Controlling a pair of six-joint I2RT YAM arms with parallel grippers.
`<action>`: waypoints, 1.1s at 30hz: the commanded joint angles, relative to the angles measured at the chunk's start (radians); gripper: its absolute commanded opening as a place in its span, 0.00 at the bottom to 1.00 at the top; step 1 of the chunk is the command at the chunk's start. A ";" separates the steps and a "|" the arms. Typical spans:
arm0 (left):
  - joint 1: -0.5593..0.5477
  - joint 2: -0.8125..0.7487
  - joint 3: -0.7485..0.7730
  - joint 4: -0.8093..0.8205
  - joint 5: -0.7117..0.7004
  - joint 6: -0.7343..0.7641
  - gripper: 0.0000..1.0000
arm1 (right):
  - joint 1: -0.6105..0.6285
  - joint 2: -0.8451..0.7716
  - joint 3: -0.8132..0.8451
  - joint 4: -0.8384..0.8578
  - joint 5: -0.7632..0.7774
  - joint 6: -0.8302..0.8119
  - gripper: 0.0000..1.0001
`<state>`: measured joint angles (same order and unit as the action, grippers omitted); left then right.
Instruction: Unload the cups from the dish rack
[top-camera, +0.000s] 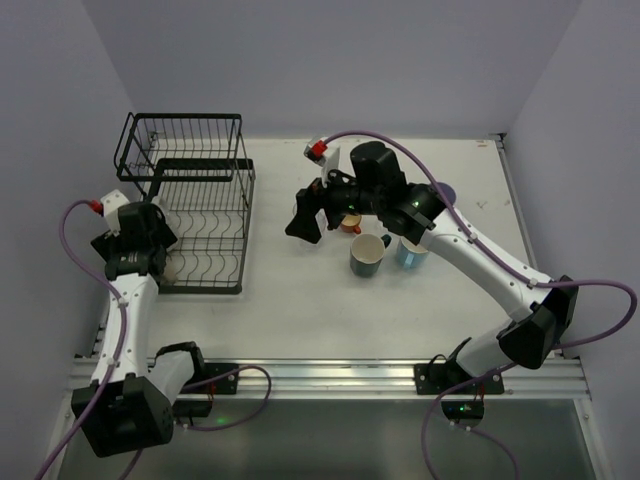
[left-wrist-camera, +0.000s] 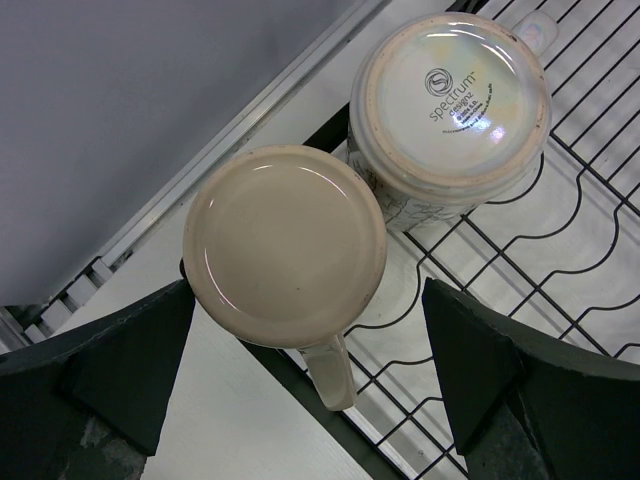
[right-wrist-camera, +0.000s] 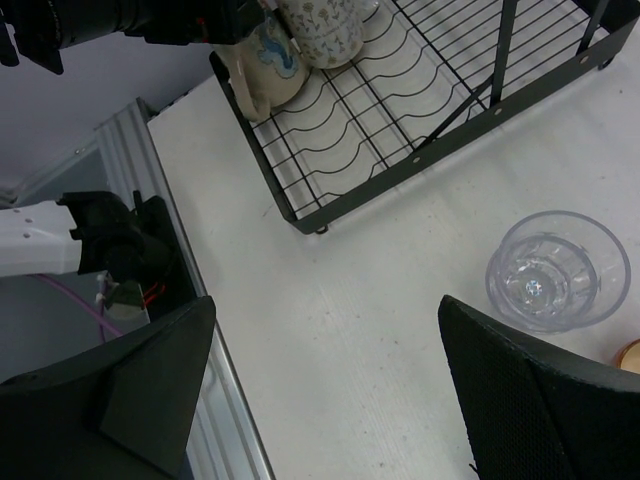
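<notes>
The black wire dish rack (top-camera: 200, 215) stands at the table's left. Two cups sit upside down on its ridged tray near the left near corner: a cream mug (left-wrist-camera: 285, 260) with its handle towards me, and a patterned mug (left-wrist-camera: 450, 100) beside it. My left gripper (left-wrist-camera: 300, 375) is open above the cream mug, one finger on each side, not touching it. My right gripper (top-camera: 312, 215) is open and empty over the table right of the rack. A clear glass (right-wrist-camera: 557, 268) stands by its right finger. A teal mug (top-camera: 368, 255), a light blue cup (top-camera: 410, 250) and a small orange cup (top-camera: 350, 222) stand on the table.
The rack's tall basket section (top-camera: 180, 145) is at the back left. A lavender tumbler (top-camera: 445, 190) shows partly behind the right arm. The table's left edge rail (right-wrist-camera: 190, 330) runs beside the rack. The walls close in on the left and right.
</notes>
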<state>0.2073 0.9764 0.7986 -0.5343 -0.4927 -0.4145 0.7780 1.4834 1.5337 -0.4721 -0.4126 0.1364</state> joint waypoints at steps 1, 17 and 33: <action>0.009 -0.035 -0.013 0.086 0.019 0.042 1.00 | 0.000 -0.003 0.017 0.035 -0.031 -0.014 0.95; 0.010 0.120 0.001 0.166 -0.148 0.016 1.00 | 0.004 -0.014 0.008 0.038 -0.054 -0.020 0.95; 0.017 -0.007 0.010 0.132 -0.057 0.060 0.05 | 0.006 -0.006 0.005 0.046 -0.058 -0.012 0.95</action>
<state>0.2153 1.0481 0.7799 -0.4435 -0.5686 -0.3908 0.7788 1.4841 1.5337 -0.4706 -0.4423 0.1303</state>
